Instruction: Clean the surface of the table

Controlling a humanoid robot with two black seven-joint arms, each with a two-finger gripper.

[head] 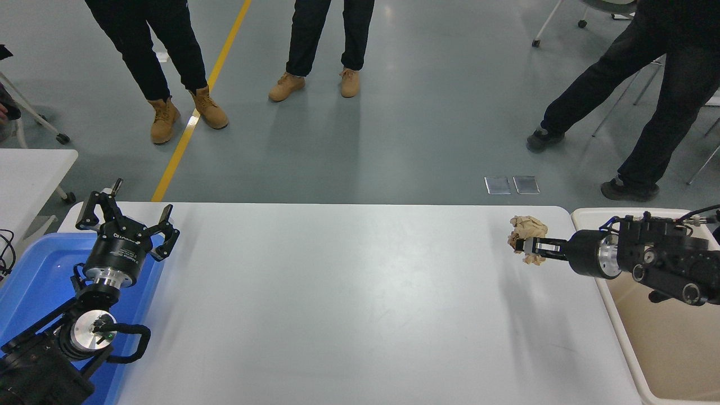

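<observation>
The table surface (337, 304) is a wide matte white top filling the lower picture. My right gripper (529, 245) reaches in from the right edge and is shut on a crumpled brown paper ball (526, 229), held up above the table's far right corner. A faint shadow lies on the top beneath it. At the lower left my left gripper (125, 216) stands parked and open over the blue tray, holding nothing.
A blue tray (34, 281) lies at the table's left end. A beige bin (669, 337) stands against the right end. A smaller white table (28, 169) is at the left edge. People's legs stand on the grey floor beyond, one person stepping at the upper right.
</observation>
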